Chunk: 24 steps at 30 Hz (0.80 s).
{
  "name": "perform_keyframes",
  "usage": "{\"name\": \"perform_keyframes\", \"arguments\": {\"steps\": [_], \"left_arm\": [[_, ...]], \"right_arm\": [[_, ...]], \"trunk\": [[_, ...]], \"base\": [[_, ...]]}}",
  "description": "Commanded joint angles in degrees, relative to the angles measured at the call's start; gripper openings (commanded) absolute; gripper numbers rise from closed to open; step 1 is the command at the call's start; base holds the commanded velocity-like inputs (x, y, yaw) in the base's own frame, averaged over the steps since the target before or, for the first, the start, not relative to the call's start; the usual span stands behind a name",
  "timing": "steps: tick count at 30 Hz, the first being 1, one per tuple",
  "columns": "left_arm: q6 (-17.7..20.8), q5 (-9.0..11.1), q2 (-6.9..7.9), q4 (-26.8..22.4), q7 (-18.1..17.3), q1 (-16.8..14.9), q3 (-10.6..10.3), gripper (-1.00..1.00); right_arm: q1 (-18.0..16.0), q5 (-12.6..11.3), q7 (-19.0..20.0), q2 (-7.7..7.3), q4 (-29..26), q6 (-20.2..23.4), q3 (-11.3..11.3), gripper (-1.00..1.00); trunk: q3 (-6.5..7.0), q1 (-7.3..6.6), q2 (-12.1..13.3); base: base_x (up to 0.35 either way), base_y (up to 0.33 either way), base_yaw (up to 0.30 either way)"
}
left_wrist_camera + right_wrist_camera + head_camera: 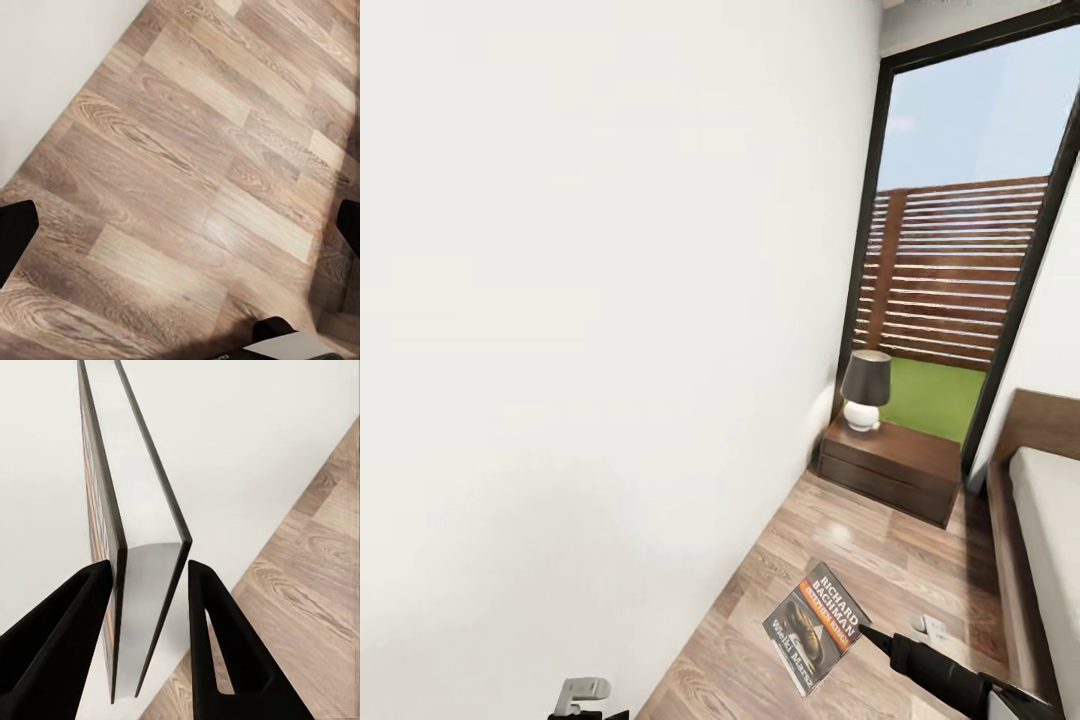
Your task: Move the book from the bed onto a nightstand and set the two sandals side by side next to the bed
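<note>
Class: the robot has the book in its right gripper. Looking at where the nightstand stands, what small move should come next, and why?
Probably carry the book forward toward the nightstand. The right gripper is shut on the book, held above the floor, and the nightstand stands farther ahead, its top bare beside the lamp.
</note>
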Motion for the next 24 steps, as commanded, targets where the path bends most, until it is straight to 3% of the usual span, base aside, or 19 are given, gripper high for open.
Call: {"name": "perform_keyframes", "arguments": {"steps": [1,12,24], "left_arm": [[-0.3,-0.6,0.02,0.0,-0.1,0.0,0.4,1.00],[-0.3,-0.6,0.03,0.0,-0.1,0.0,0.4,1.00],[-0.3,-0.6,0.02,0.0,-0.1,0.0,0.4,1.00]], "right_arm": [[0.0,0.6,0.2,0.02,0.0,0.2,-0.6,-1.00],[0.0,0.6,0.2,0.02,0.0,0.2,-0.6,-1.00],[0.0,0.6,0.1,0.02,0.0,0.2,-0.6,-1.00]], "trunk": [[-0.05,0.02,-0.1],[-0.05,0.02,-0.1],[-0.05,0.02,-0.1]], "base": [[0.000,0.000,-0.268],[0.024,0.000,-0.280],[0.299,0.000,-0.073]]}}
